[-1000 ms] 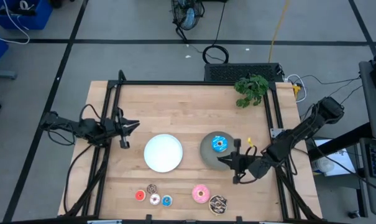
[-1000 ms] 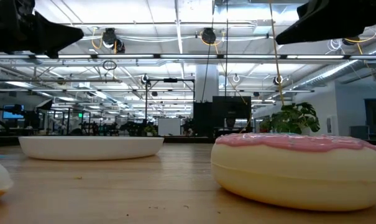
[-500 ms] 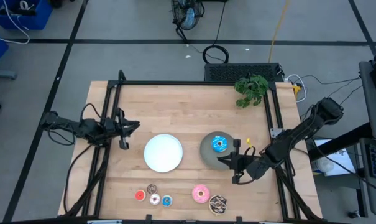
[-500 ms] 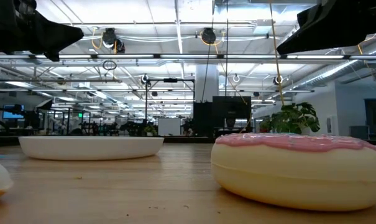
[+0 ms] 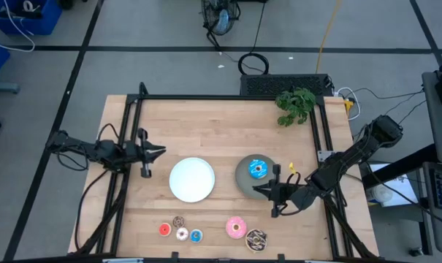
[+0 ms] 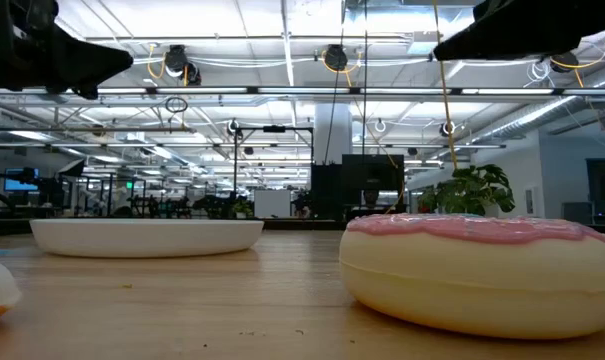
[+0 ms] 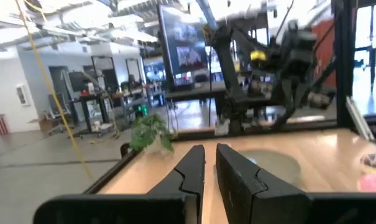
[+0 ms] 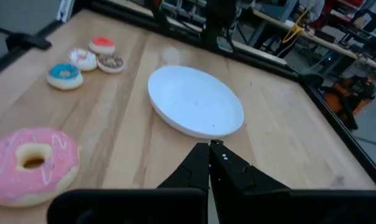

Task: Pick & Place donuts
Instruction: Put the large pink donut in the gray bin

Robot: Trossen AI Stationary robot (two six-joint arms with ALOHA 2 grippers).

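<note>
In the high view the blue donut [image 5: 258, 169] lies on the grey plate [image 5: 242, 177]. The pink donut [image 5: 236, 228] and the brown sprinkled donut [image 5: 256, 239] rest flat on the wood near the near edge. Left of them lie the tiny red [image 5: 164, 229], brown [image 5: 178, 221], pink-white [image 5: 182, 234] and blue [image 5: 196, 235] donuts. My right gripper [image 5: 256, 188] hovers shut over the grey plate's near rim, pointing toward the table's left; its wrist view shows the pink donut [image 8: 29, 165] and the white plate [image 8: 196, 101] ahead. My left gripper [image 5: 161, 152] is slightly open in the air, left of the white plate [image 5: 191, 179].
A small green plant [image 5: 295, 104] stands at the far right corner. A black frame [image 5: 206, 97] runs along the table's far and side edges. Bare wood lies between the white plate and the far edge. The low view shows the pink donut [image 6: 482, 270] close in front.
My right gripper has edged a little toward the table's left, staying above the grey plate's near rim. My left gripper has shifted slightly toward the near edge. No donut has moved.
</note>
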